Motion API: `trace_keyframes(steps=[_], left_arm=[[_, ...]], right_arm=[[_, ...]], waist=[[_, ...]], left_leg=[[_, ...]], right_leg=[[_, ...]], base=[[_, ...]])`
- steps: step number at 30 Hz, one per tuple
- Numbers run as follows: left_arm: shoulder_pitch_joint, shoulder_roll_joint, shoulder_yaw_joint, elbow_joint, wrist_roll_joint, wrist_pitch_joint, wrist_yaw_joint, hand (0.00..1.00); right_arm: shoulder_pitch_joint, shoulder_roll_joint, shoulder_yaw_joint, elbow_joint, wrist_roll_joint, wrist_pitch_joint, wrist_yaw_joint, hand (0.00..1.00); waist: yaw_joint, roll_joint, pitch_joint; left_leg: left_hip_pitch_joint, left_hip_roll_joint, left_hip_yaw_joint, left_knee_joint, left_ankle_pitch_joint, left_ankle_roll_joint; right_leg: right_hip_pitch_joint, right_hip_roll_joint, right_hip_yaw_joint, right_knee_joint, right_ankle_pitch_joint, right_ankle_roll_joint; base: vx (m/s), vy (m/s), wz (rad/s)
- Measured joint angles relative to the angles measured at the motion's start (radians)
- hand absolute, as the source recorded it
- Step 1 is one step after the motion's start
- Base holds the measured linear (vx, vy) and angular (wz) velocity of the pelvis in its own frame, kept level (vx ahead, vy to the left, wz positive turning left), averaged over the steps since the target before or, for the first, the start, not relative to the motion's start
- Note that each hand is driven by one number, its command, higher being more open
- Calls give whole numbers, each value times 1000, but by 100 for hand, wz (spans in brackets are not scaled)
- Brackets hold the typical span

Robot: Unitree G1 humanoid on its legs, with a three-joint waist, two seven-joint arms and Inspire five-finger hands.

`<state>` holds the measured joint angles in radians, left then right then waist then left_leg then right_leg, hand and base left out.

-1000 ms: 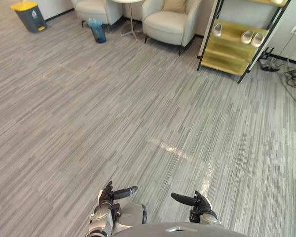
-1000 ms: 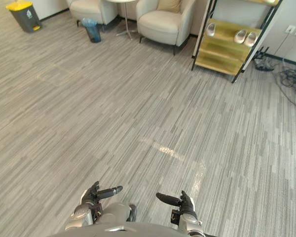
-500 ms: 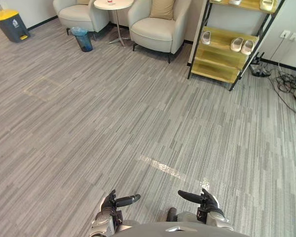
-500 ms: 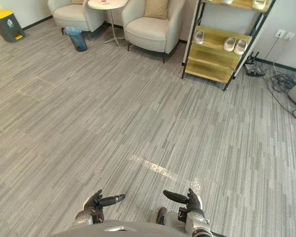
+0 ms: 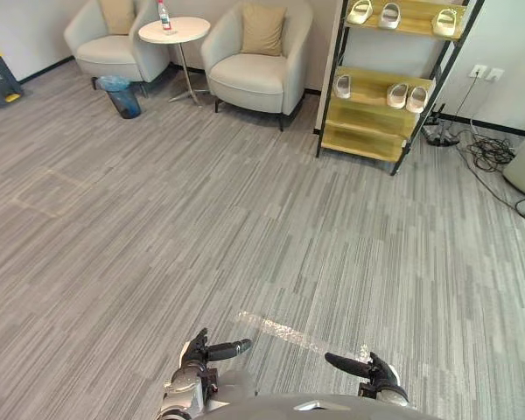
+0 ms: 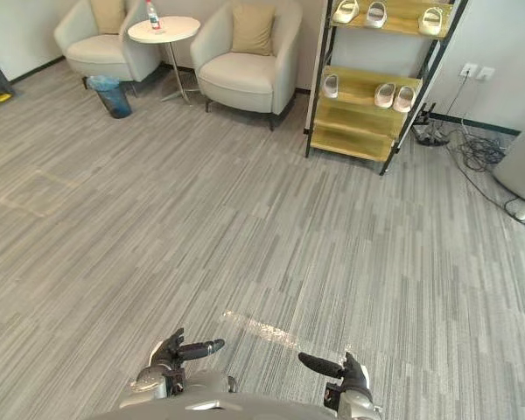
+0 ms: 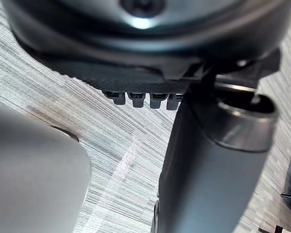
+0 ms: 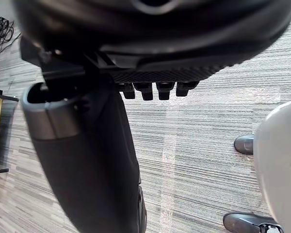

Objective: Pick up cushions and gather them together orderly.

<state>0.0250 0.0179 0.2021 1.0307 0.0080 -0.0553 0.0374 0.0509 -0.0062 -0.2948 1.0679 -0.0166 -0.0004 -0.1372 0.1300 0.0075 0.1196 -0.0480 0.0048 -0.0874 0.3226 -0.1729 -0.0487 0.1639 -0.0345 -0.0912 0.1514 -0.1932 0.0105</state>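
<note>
Floor: grey striped carpet, near to far.
Shelf: far right, shoes on its boards.
Armchairs: left armchair and right armchair, far left, round table between them.
Cushions: left cushion and right cushion, each upright against its armchair's back, well apart from the hands.
Hands: left hand and right hand, near; fingers straight in a row, thumbs out, empty.
</note>
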Motion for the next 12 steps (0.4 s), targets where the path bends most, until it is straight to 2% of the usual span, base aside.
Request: trace_keyframes(steps=[1, 5, 12], left_arm=[[1, 1, 0, 7, 1, 0, 0, 100], [5, 6, -20, 17, 1, 0, -2, 100], [3, 26, -73, 40, 3, -1, -16, 100]], right_arm=[[3, 2, 0, 0, -2, 0, 1, 100], [12, 5, -30, 1, -2, 0, 2, 100], [38, -3, -79, 30, 0, 8, 1, 100]], waist=[[0, -2, -4], [-3, -2, -18], [-10, -6, -32]], left_leg=[[43, -5, 14, -47, 4, 7], [82, -10, 20, -100, 14, 19], [103, -9, 10, -157, 37, 12]], right_leg=[[14, -9, 17, 0, -3, 4], [26, -15, 21, -7, -5, 9], [30, -6, 36, -32, -4, 7]], base=[[117, 40, -24], [78, -6, -9], [13, -40, 1]])
